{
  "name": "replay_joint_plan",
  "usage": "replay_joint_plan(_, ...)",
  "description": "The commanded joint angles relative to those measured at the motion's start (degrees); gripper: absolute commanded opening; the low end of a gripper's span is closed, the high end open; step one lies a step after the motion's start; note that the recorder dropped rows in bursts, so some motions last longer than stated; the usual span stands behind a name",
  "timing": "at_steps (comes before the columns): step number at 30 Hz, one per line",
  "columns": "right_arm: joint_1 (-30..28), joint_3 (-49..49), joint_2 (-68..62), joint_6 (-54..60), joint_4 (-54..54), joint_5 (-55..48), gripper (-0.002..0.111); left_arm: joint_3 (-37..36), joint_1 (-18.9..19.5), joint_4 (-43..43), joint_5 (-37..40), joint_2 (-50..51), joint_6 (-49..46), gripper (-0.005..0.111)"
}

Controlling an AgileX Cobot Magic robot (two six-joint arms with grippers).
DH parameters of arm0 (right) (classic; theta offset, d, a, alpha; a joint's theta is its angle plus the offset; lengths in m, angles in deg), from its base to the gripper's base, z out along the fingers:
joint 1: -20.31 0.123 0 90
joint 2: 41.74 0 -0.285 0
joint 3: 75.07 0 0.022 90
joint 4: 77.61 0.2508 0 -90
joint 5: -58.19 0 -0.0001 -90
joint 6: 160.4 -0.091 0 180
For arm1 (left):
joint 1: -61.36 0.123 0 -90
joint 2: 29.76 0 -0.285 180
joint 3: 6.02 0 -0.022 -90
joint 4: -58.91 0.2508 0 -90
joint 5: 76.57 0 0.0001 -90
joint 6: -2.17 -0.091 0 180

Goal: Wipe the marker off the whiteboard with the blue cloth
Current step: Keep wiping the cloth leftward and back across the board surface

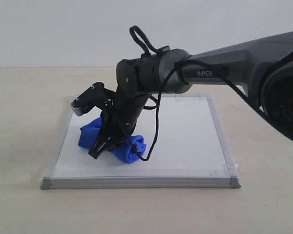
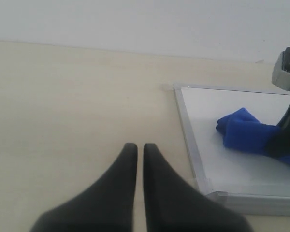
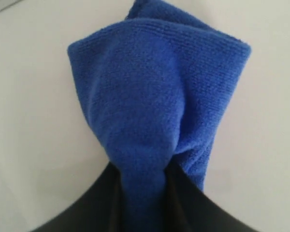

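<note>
The whiteboard [image 1: 185, 131] lies flat on the table, silver-framed with grey corner caps. My right gripper [image 1: 97, 150] reaches across to the board's left part, shut on the blue cloth [image 1: 90, 132], which is bunched and pressed onto the board. In the right wrist view the cloth [image 3: 154, 96] runs up between the fingers of the gripper [image 3: 142, 188] over the white surface [image 3: 34, 121]. No red marker line shows in any view. My left gripper [image 2: 136, 147] is shut and empty over the bare table, beside the board's frame [image 2: 188, 140]; the cloth [image 2: 244, 133] shows beyond it.
The right arm [image 1: 224, 68] stretches over the board from the right. Its grey wrist camera [image 1: 85, 100] juts out above the board's far left corner. A black cable [image 1: 156, 126] hangs from the arm down to the cloth. Pale tabletop [image 1: 19, 122] surrounds the board.
</note>
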Motion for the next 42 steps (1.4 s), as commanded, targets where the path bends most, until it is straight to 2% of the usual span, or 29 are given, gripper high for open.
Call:
replay_joint_plan(1, -1.9, 0.3, -2.1, -20.0, -17.6, 8.3, 0.0, 0.2, -0.4, -0.4, -0.2, -0.2, 0.1, 0.004)
replay_joint_plan(4, -2.0, 1.6, -3.1, -27.5, -23.7, 8.1, 0.0, 0.2, -0.4, -0.4, -0.2, -0.2, 0.1, 0.004)
replay_joint_plan(8, 0.0, 4.5, -5.2, -25.9, -20.9, 4.8, 0.0, 0.2, -0.4, -0.4, -0.2, -0.2, 0.1, 0.004)
replay_joint_plan(10, 2.6, 5.6, -5.7, -14.5, -10.0, 1.4, 0.0, 0.2, -0.4, -0.4, -0.2, -0.2, 0.1, 0.004)
replay_joint_plan(11, 3.9, 6.3, -5.6, -4.8, 0.3, -2.0, 0.0, 0.2, -0.4, -0.4, -0.2, -0.2, 0.1, 0.004)
replay_joint_plan(13, 4.3, 8.9, -5.5, 4.5, 9.4, -7.5, 0.0, 0.2, -0.4, -0.4, -0.2, -0.2, 0.1, 0.004)
replay_joint_plan(15, 3.1, 10.9, -5.5, -0.3, 3.3, -7.0, 0.0, 0.2, -0.4, -0.4, -0.2, -0.2, 0.1, 0.004)
replay_joint_plan(18, 1.4, 10.9, -6.4, -30.0, -34.3, -7.2, 0.0, 0.2, -0.4, -0.4, -0.2, -0.2, 0.1, 0.004)
replay_joint_plan(19, 1.2, 10.9, -7.0, -37.4, -42.4, -9.3, 0.0, 0.2, -0.4, -0.4, -0.2, -0.2, 0.1, 0.004)
replay_joint_plan(20, 1.0, 10.9, -7.5, -40.9, -47.3, -11.2, 0.0, 0.2, -0.4, -0.4, -0.2, -0.2, 0.1, 0.004)
replay_joint_plan(21, 1.0, 10.9, -7.7, -40.4, -46.4, -10.9, 0.0, 0.2, -0.4, -0.4, -0.2, -0.2, 0.1, 0.004)
replay_joint_plan(23, 1.1, 10.9, -7.8, -35.0, -36.7, -7.0, 0.0, 0.2, -0.4, -0.4, -0.2, -0.2, 0.1, 0.004)
replay_joint_plan(25, 1.4, 10.9, -7.8, -25.1, -23.6, -3.3, 0.0, 0.2, -0.4, -0.4, -0.2, -0.2, 0.1, 0.004)
replay_joint_plan(29, 2.6, 10.9, -7.8, 1.9, 10.7, -1.9, 0.0, 0.2, -0.4, -0.4, -0.2, -0.2, 0.1, 0.004)
replay_joint_plan(30, 2.7, 10.9, -7.8, 7.3, 16.4, -2.7, 0.0, 0.2, -0.4, -0.4, -0.2, -0.2, 0.1, 0.004)
replay_joint_plan(32, 2.7, 10.9, -7.8, 11.9, 20.3, -3.5, 0.0, 0.2, -0.4, -0.4, -0.2, -0.2, 0.1, 0.004)
replay_joint_plan(34, 2.4, 10.9, -7.8, 8.9, 16.7, -2.1, 0.0, 0.2, -0.4, -0.4, -0.2, -0.2, 0.1, 0.004)
replay_joint_plan(35, 2.1, 10.9, -7.8, 4.3, 11.4, -1.1, 0.0, 0.2, -0.4, -0.4, -0.2, -0.2, 0.1, 0.004)
replay_joint_plan(38, 1.4, 10.9, -7.8, -16.2, -13.9, 0.1, 0.0, 0.2, -0.4, -0.4, -0.2, -0.2, 0.1, 0.004)
replay_joint_plan(39, 1.2, 10.9, -7.8, -25.0, -23.4, -0.8, 0.0, 0.2, -0.4, -0.4, -0.2, -0.2, 0.1, 0.004)
replay_joint_plan(40, 0.9, 10.9, -7.8, -39.1, -37.2, -3.3, 0.0, 0.2, -0.4, -0.4, -0.2, -0.2, 0.1, 0.004)
replay_joint_plan(42, 0.9, 10.9, -7.8, -42.8, -42.9, -5.4, 0.0, 0.2, -0.4, -0.4, -0.2, -0.2, 0.1, 0.004)
